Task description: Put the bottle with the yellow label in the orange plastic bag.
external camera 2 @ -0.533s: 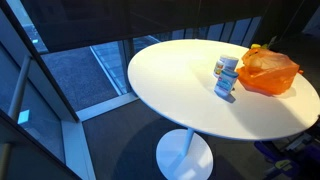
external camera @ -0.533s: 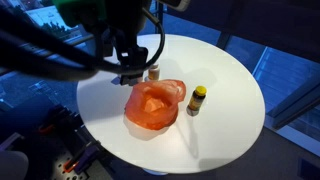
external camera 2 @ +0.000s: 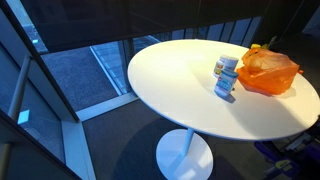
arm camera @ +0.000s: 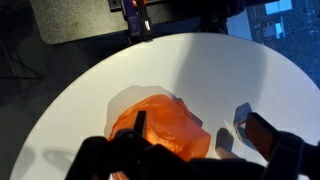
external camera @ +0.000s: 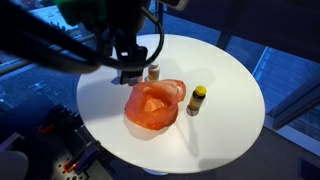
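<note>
Jaws are seen spread wide in the wrist view, with nothing held between them; the fingers are dark and blurred at the bottom of the frame. The gripper is hung above the bench, and the orange plastic bag is framed in the gap between the jaws. In an exterior view the gripper is placed over the far edge of the bag, close to a second bottle, which is stood upright just beside the bag. The gripper does not touch that bottle. The arm is stretched in from the upper left of that view.

The orange plastic bag is laid near the middle of the round white bench, crumpled, with its mouth turned upward. The bottle with the yellow label is stood upright on the bench just beside the bag, outside it and on the side away from the gripper. It is not gripped.

In an exterior view the bag is seen near the edge of the bench, with a white-capped bottle stood upright just beside it. Its label cannot be read.
</note>
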Tool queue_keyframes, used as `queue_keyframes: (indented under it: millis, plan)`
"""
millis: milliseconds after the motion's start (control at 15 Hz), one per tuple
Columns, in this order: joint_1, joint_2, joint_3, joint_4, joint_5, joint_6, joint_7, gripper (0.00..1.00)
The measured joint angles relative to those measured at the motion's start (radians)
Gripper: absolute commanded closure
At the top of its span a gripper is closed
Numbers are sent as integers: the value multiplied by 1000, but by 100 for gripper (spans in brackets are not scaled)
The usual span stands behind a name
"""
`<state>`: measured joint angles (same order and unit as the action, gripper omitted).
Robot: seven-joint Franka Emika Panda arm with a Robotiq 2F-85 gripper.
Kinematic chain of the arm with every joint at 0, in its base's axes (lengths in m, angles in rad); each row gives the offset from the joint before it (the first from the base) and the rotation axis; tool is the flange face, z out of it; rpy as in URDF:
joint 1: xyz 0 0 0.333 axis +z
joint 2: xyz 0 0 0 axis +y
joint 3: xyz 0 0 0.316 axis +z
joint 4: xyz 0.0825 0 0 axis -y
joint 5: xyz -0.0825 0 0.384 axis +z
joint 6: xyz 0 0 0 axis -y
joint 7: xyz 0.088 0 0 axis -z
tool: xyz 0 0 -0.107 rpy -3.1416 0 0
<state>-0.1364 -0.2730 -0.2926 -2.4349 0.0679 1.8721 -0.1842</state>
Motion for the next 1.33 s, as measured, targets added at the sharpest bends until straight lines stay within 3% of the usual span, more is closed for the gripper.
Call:
queue_keyframes:
  millis: [600,933,1333]
  plan:
    - [17,3,126,17,0,0,49,0]
    - [44,54,195,81,0,82,183,0]
    - [47,222,226,195,-3,221,378,0]
